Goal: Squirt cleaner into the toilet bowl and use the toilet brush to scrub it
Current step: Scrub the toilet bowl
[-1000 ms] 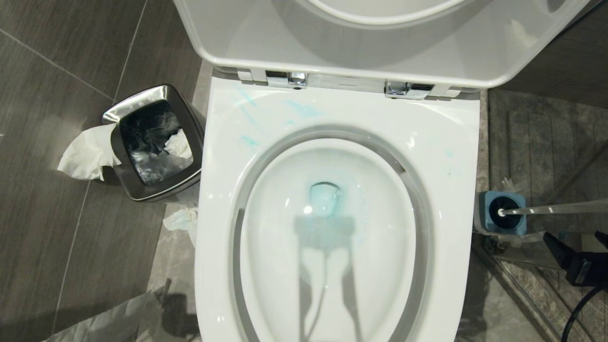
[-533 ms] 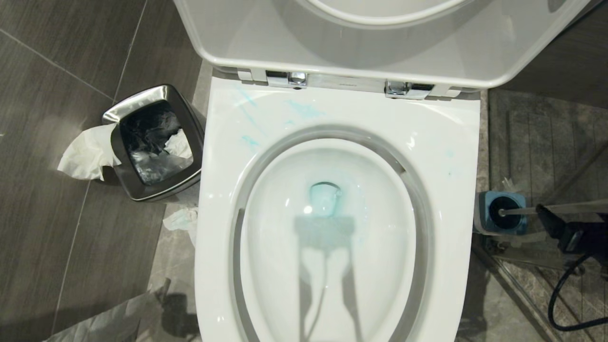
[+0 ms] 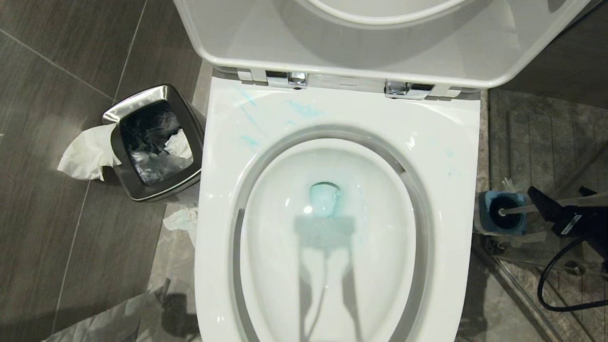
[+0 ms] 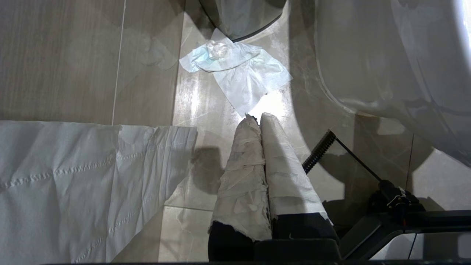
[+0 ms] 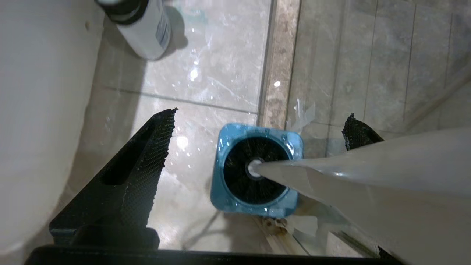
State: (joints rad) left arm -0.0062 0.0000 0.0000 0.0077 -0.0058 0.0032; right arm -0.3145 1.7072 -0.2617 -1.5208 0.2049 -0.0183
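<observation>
The toilet bowl [image 3: 332, 228] is glossy white ceramic, oval, lid up on chrome hinges [image 3: 408, 89], with thin turquoise smears of cleaner [image 3: 304, 110] on the rim and tinted water at the drain. To its right on the floor sits the toilet brush [image 5: 360, 165], its slim translucent handle poking out of a square blue holder [image 5: 224, 195]. The right pincer [image 5: 257, 136] hangs over it, black textured fingers spread wide around the handle. The left pincer [image 4: 257, 121], paper-wrapped, is pressed closed above the floor tiles.
</observation>
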